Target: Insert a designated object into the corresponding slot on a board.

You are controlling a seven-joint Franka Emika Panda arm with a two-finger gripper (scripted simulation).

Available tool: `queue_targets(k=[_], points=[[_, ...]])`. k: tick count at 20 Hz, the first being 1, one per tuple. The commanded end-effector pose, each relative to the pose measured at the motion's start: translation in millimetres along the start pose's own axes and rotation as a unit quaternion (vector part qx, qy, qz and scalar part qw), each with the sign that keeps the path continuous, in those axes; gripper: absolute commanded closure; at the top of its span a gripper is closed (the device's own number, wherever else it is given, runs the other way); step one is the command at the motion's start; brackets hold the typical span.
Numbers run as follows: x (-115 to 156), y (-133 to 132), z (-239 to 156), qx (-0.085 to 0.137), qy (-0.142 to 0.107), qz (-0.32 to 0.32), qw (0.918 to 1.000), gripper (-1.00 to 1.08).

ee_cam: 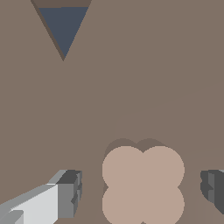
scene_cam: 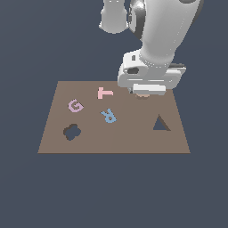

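Small peach-tan four-lobed block [ee_cam: 143,187] lying flat on flat brown square board [scene_cam: 133,140]; dark cloud-shaped lobed cutout [scene_cam: 71,132] well apart, near board's front-left corner in exterior view.

Three raised letters can be read on the board [scene_cam: 114,142]. A pink T [scene_cam: 105,93] lies closest to the gripper [scene_cam: 142,94], just off to the exterior view's left of it. A blue R [scene_cam: 108,116] sits nearer the camera than the T. A lilac letter, probably a G [scene_cam: 75,106], lies farthest from the gripper.
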State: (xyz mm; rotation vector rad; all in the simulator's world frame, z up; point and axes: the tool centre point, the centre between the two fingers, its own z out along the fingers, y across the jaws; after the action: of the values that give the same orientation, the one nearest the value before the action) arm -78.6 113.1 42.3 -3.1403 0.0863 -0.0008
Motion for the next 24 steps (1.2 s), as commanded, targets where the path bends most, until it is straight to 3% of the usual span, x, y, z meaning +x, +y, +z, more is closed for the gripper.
queue_targets(k=[1,5,6,24], points=[[-0.6,-0.3,7.5,0.0,0.0,0.0,1.0,-0.92],[-0.8,-0.4,12.3,0.0,0.0,0.001,1.0,-0.92],[-0.8,-0.4,12.3,0.0,0.0,0.001,1.0,1.08],[10.1,6.1,11.3,0.0,0.0,0.018,0.9998,1.08]])
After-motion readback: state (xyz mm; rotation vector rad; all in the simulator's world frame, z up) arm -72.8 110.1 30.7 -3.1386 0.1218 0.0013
